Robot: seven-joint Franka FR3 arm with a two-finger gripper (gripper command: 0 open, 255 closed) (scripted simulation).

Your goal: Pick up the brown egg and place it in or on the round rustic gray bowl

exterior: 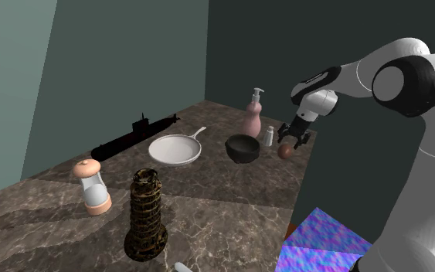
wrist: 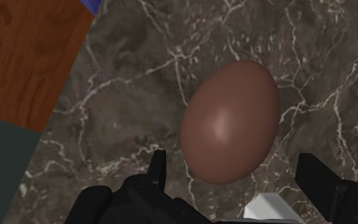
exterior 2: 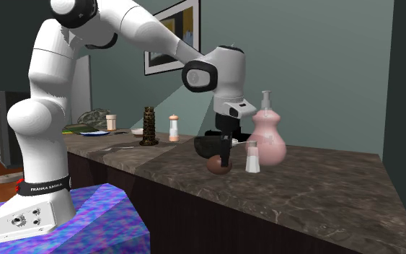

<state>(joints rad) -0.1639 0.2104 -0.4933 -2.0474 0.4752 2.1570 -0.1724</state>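
The marbled surface fills the lower left of the shoulder view. Near its right edge, a little right of centre in that frame, sits the dark bowl. Just right of the bowl your hand hangs low over the egg, spread wide and holding nothing. In the wrist view the egg lies on its side between the two fingers, touching neither. Its long axis runs crosswise to the line between them, slightly skewed, so they face its narrower width. You cannot tell which end is blunter. Expect it to be light, rigid, smooth and brittle, and quick to roll. Close gently on the widest middle.
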